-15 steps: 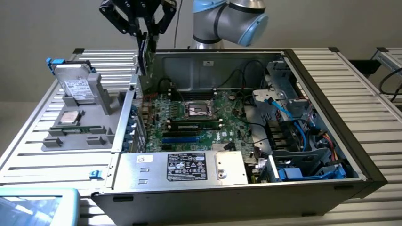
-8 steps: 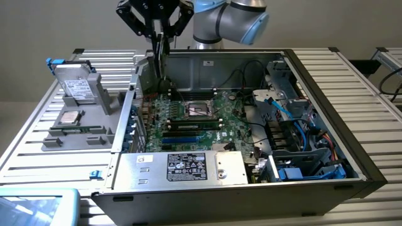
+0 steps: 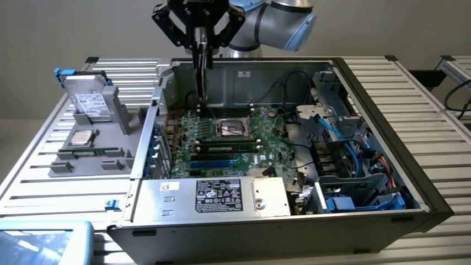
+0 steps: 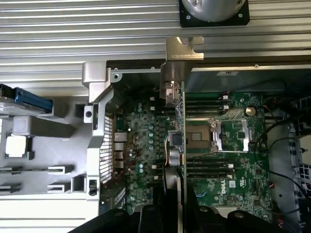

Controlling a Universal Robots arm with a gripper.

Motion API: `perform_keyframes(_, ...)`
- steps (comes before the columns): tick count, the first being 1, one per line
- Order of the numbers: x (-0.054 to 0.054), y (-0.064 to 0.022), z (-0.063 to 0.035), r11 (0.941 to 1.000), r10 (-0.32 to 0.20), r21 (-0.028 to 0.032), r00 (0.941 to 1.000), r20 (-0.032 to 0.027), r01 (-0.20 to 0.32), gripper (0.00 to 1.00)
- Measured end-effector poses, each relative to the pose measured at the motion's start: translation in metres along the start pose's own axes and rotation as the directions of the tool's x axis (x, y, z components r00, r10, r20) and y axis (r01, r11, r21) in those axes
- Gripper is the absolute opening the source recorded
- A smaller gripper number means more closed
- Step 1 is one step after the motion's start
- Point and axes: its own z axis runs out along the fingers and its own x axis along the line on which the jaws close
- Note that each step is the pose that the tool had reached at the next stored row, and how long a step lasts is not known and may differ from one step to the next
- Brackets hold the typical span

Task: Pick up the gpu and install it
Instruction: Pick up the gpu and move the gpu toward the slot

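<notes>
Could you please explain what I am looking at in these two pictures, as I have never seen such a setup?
The grey and blue machine is a robot arm ending in a black pincer. One picture comes from a camera off the arm, showing the whole scene; the other from a camera on the wrist, looking down past the pincer. On the slatted metal table lies an open computer case with its green motherboard exposed. At the exterior view's left, a grey tray holds other parts, including a silver hard drive. The pincer is shut on the gpu, a thin card held upright and edge-on over the motherboard; whether it touches the board I cannot tell.
</notes>
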Motion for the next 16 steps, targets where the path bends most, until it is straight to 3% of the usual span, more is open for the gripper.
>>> perform_keyframes(6,-0.024,-0.0051,0.0016,1.0000,0.001,0.0074,1.0000,-0.0041,-0.001,0.29)
perform_keyframes(16,-0.062,-0.0045,0.0057,0.9999,0.001,0.0111,1.0000,-0.0044,-0.001,0.29)
